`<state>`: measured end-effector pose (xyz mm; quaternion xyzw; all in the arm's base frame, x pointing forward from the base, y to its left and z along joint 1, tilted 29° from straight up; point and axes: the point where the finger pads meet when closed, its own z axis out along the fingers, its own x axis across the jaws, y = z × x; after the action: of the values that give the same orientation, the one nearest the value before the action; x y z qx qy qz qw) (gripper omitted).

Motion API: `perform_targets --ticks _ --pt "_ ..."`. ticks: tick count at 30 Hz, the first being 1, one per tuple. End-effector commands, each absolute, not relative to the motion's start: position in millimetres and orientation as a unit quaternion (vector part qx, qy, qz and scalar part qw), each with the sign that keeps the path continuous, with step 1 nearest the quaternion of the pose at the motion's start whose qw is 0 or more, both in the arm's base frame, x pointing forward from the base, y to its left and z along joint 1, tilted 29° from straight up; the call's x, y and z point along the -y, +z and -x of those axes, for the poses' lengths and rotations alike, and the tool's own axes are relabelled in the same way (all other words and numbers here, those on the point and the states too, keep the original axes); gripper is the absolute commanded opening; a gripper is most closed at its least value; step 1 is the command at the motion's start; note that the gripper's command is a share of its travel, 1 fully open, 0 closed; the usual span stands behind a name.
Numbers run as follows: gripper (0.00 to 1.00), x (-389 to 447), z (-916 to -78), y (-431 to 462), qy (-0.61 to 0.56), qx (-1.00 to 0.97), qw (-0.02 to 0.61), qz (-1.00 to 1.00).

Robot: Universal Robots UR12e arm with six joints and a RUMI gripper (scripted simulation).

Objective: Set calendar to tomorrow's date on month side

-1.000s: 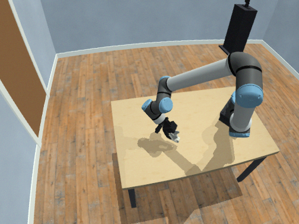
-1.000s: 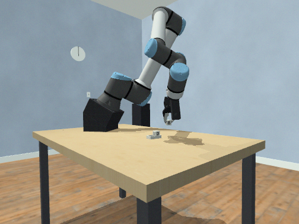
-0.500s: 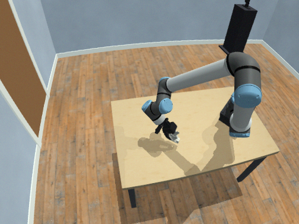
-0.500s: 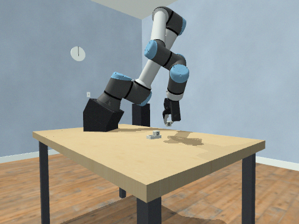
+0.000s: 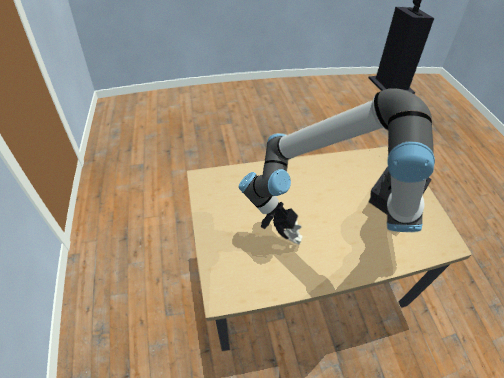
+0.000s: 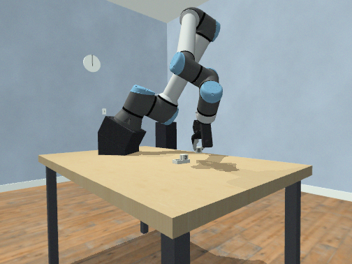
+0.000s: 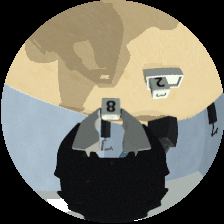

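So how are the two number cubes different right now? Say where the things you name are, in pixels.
The held cube (image 6: pixel 198 150) (image 7: pixel 111 107) is up in the gripper (image 6: pixel 199 148) (image 7: pixel 110 108); the other cube (image 6: pixel 184 157) (image 7: pixel 160 86) sits in the tray (image 6: pixel 177 161) (image 7: pixel 148 74). The held cube shows an 8, the other cube a 2. Both are pale with dark digits.
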<state>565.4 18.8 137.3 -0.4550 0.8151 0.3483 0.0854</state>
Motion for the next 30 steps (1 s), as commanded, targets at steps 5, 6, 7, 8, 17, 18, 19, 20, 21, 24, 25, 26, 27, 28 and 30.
perform_targets --ticks 5,6,7,8,17,18,19,20,21,24,25,26,27,28,30 --pt "0.11 -21.4 -571.9 125.8 0.348 -0.815 0.086 0.455" --pt "0.11 -21.8 -572.6 124.3 0.348 -0.815 0.086 0.455" --pt "0.11 -22.1 -573.3 122.9 0.348 -0.815 0.086 0.455" --pt "0.11 -22.4 -574.0 121.6 0.348 -0.815 0.086 0.455" --pt "0.11 -24.4 -578.0 113.7 0.348 -0.815 0.086 0.455" --pt "0.11 -24.6 -578.4 112.9 0.348 -0.815 0.086 0.455" --pt "0.11 -24.8 -578.8 112.1 0.348 -0.815 0.086 0.455" --pt "0.11 -24.9 -579.2 111.3 0.348 -0.815 0.086 0.455" --pt "0.11 -25.1 -579.5 110.7 0.348 -0.815 0.086 0.455" --pt "0.11 -25.5 -580.3 109.2 0.348 -0.815 0.086 0.455" --pt "0.11 -25.6 -580.5 108.8 0.348 -0.815 0.086 0.455" --pt "0.11 -25.6 -580.6 108.5 0.348 -0.815 0.086 0.455" --pt "0.11 -25.7 -580.8 108.3 0.348 -0.815 0.086 0.455" --pt "0.11 -25.7 -580.9 108.1 0.348 -0.815 0.086 0.455" --pt "0.11 -25.8 -581.0 107.8 0.348 -0.815 0.086 0.455"
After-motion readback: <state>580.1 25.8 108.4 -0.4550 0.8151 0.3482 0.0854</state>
